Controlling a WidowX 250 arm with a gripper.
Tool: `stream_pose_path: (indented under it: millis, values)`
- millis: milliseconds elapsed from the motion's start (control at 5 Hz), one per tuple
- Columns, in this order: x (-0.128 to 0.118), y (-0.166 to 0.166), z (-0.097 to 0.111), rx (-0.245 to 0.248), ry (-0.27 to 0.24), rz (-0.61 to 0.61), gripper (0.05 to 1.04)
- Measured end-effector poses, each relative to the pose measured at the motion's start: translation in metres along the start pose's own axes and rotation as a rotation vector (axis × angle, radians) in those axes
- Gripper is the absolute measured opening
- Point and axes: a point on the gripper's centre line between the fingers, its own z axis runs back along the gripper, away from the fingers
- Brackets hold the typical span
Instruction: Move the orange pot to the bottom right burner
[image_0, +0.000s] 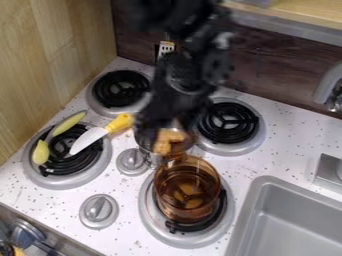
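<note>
The gripper (160, 122) hangs over the middle of the stove, behind the orange pot. The see-through orange pot (188, 192) stands upright on the bottom right burner (150, 217), covering much of its black coil. Just behind the pot, a clear container (148, 146) with a tan-orange piece (168, 142) showing through it sits directly below the gripper. The gripper's lower end overlaps the container's top in view; whether they touch I cannot tell.
A yellow-handled knife (91, 138) and a green spoon-like item (68, 123) lie over the bottom left burner (61, 181). Behind are the top left burner (120, 90) and top right burner (230, 122). A grey sink (267, 187) is at right, near a faucet (327, 82).
</note>
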Motion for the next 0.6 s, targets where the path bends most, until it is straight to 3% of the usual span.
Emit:
stream_pose_path:
  millis: [200, 400, 600]
  values:
    - [0.048, -0.004, -0.008, -0.094, -0.018, -0.219, 0.999]
    - [0.075, -0.018, -0.019, -0.133, -0.050, -0.492, 0.999]
    - [0.091, -0.032, -0.025, -0.137, -0.124, -0.651, 0.999]
